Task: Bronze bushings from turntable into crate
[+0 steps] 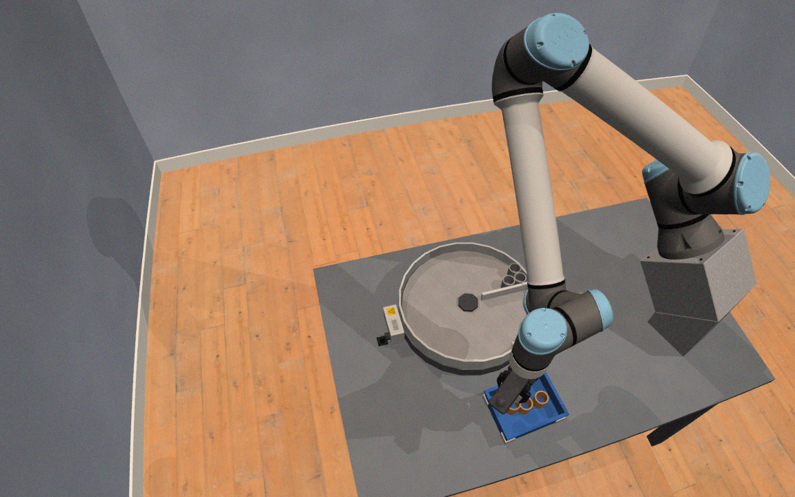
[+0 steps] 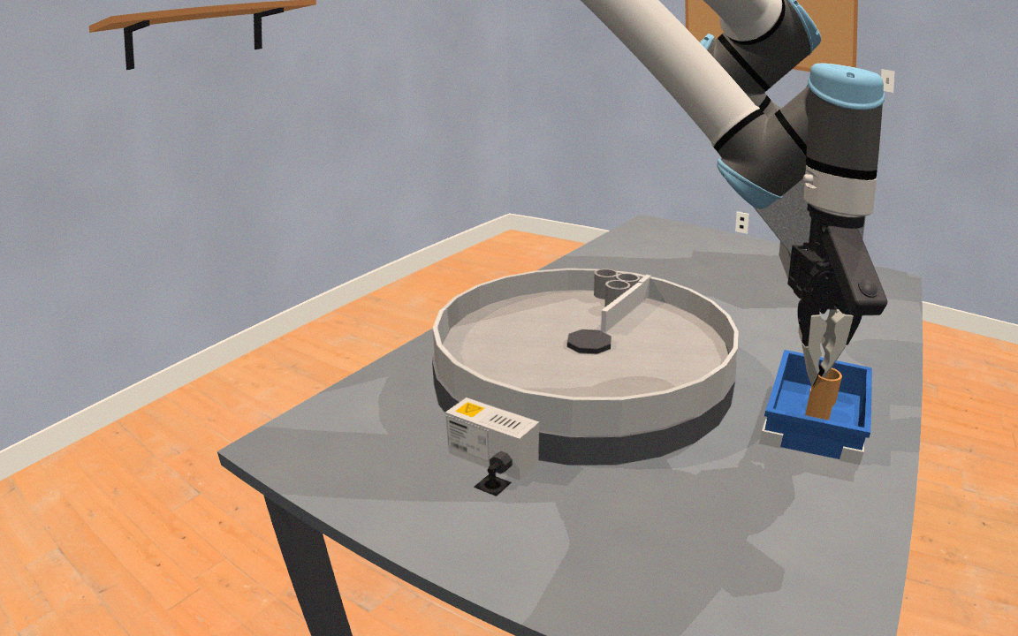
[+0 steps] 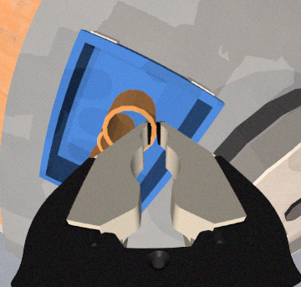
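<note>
My gripper (image 1: 519, 402) (image 2: 820, 373) (image 3: 153, 123) is shut on the wall of a bronze bushing (image 1: 513, 408) (image 2: 831, 389) (image 3: 139, 99), upright and slightly tilted inside the blue crate (image 1: 531, 426) (image 2: 813, 436) (image 3: 173, 85). I cannot tell whether it touches the crate floor. Two other bronze bushings (image 1: 541, 398) (image 1: 525, 405) stand in the crate; they are mostly hidden in the wrist view and the exterior view. Three steel bushings (image 1: 513, 268) (image 1: 520, 277) (image 1: 508, 281) stand together on the turntable (image 1: 440, 277) (image 2: 512, 355), by its rim.
A straight divider (image 1: 499, 291) (image 2: 625, 302) runs inward from the turntable rim beside the steel bushings. A dark hub (image 1: 468, 301) (image 2: 588, 340) sits at the centre. A white box with a yellow label (image 1: 391, 319) (image 2: 489, 435) stands outside the rim. The crate is close to the turntable's raised wall.
</note>
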